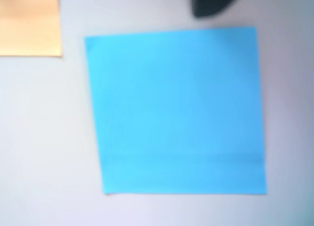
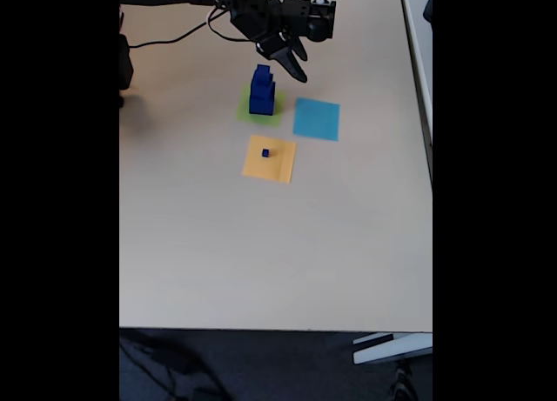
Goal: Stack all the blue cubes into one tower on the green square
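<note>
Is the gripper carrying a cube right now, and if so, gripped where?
Nothing is held. In the fixed view the gripper hangs empty above the tower of blue cubes; the smallest blue cube sits on the orange square.

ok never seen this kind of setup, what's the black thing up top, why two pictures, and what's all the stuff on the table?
The black thing is a small robot arm with a two-finger gripper at its end; whether it is open or shut is not clear, and nothing visible is held. The fixed view looks down on a beige table. The wrist view comes from a camera riding on the arm, so it sees the table close up. On the table lie three flat paper squares. The light green square carries a tower of dark blue cubes. The cyan-blue square is bare. The orange-yellow square holds one tiny dark blue cube, not yet stacked.
</note>
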